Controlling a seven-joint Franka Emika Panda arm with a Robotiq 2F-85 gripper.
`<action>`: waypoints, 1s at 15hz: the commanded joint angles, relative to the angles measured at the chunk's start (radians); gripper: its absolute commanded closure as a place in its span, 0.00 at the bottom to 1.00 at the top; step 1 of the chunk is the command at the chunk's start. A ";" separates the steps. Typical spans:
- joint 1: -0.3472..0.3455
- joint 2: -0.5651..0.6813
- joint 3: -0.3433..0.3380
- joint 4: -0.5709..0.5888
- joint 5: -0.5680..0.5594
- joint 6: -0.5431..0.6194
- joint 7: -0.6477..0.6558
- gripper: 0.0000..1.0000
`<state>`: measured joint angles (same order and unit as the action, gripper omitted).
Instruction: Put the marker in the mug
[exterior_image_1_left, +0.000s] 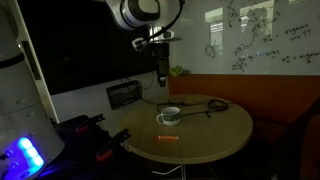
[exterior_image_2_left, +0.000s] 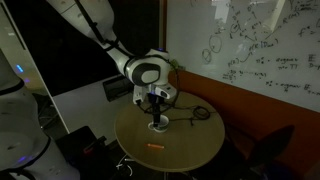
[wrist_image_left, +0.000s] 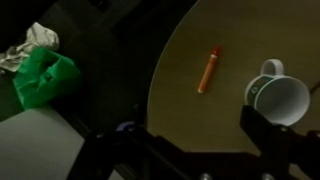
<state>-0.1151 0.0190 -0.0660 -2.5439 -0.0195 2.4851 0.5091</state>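
Note:
The orange-red marker (wrist_image_left: 209, 69) lies flat on the round wooden table (wrist_image_left: 190, 105), left of the mug in the wrist view. It also shows in both exterior views (exterior_image_1_left: 169, 136) (exterior_image_2_left: 154, 148), near the table's front edge. The white mug (wrist_image_left: 281, 96) stands upright with its handle up in the wrist view, and it shows in both exterior views (exterior_image_1_left: 168, 116) (exterior_image_2_left: 157, 125). My gripper (exterior_image_1_left: 160, 70) (exterior_image_2_left: 154, 107) hangs above the table over the mug area. In the wrist view its dark fingers (wrist_image_left: 190, 130) are apart with nothing between them.
A black cable loop (exterior_image_1_left: 205, 105) (exterior_image_2_left: 196, 113) lies on the table behind the mug. A black box (exterior_image_1_left: 125, 95) stands beyond the table. A green bundle (wrist_image_left: 45, 78) and white cloth (wrist_image_left: 36, 40) lie off the table's edge. A blue-lit device (exterior_image_1_left: 28, 155) stands nearby.

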 joint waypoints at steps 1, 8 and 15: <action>0.031 0.161 -0.010 0.037 0.003 0.088 0.130 0.00; 0.171 0.564 -0.098 0.191 0.082 0.339 0.225 0.00; 0.245 0.824 -0.126 0.402 0.204 0.358 0.202 0.00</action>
<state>0.0820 0.7766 -0.1572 -2.1990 0.1401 2.8195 0.7125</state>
